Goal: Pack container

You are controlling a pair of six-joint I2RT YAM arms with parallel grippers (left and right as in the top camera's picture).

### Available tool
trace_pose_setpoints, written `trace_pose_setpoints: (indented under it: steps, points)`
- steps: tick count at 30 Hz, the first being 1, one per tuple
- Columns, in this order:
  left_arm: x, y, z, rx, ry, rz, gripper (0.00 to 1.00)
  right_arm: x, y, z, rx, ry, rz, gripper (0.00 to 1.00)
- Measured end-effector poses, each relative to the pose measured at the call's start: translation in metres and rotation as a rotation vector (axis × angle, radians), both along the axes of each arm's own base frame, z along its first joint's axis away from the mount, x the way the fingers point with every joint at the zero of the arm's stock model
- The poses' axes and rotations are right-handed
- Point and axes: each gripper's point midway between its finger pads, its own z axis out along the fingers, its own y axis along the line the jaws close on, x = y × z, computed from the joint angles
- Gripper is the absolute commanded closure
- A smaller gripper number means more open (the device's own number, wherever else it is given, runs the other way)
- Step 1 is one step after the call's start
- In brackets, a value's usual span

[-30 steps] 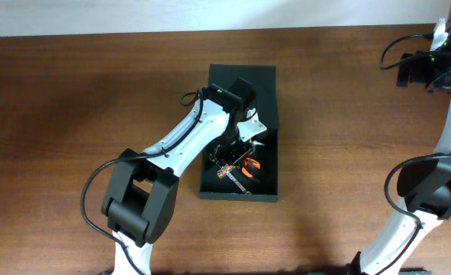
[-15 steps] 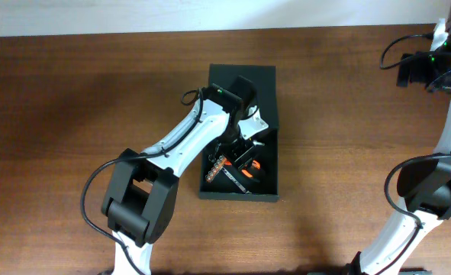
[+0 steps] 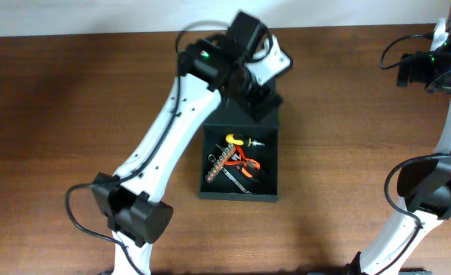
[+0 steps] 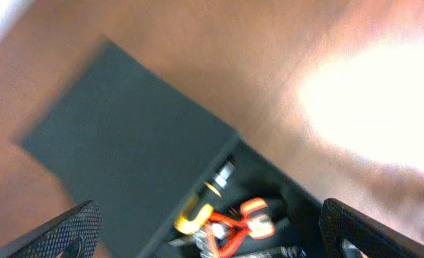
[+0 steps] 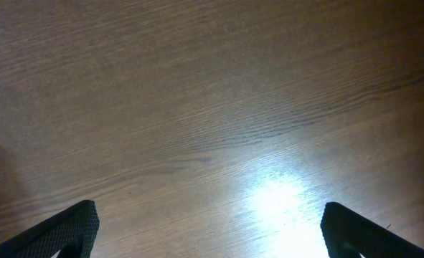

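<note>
The left gripper [image 4: 212, 240] hangs, fingers spread wide and empty, above the container [image 3: 240, 195], its flap lid [image 4: 125, 140] directly beneath and the uncovered compartment past the lid's edge holding orange-handled pliers [image 3: 246, 162] and a yellow-handled screwdriver [image 3: 239, 140]. Bare table [image 3: 72, 114] stretches on every side of the box, and the right gripper [image 5: 212, 240], fingers also spread, hovers over plain wood well off to the right

No legible text, label, brand or number anywhere.
</note>
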Motion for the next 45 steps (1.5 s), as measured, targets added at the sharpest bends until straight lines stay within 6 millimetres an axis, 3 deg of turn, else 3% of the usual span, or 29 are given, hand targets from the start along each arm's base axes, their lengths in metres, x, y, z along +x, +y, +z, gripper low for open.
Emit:
trace_pose_setpoints:
  steps: [3,7,17,22,25,39,45]
  points:
    - [0.014,0.013,0.038,-0.026,-0.095,0.046,0.01,0.0,0.0,0.0,0.0,0.0,0.0,0.01]
    - [0.034,0.055,0.063,-0.009,-0.149,0.183,0.01,0.0,0.0,0.0,0.0,0.0,0.0,0.01]
    - [0.071,0.203,0.066,0.012,-0.079,0.69,0.01,0.0,0.0,0.0,0.0,0.0,0.0,0.01]
    - [0.077,0.25,0.066,-0.008,-0.059,0.839,0.01,0.0,0.0,0.0,0.0,0.0,0.0,0.01]
    - [0.078,0.257,0.066,-0.028,-0.047,0.863,0.01,0.0,0.0,0.0,0.0,0.0,0.001,0.01]
    - [0.06,0.249,0.055,-0.027,0.051,0.843,0.01,0.01,-0.002,0.003,-0.008,-0.044,0.002,0.01]
    - [0.068,0.248,0.059,-0.046,0.019,0.841,0.01,0.022,0.024,0.002,0.144,-0.107,0.047,0.01]
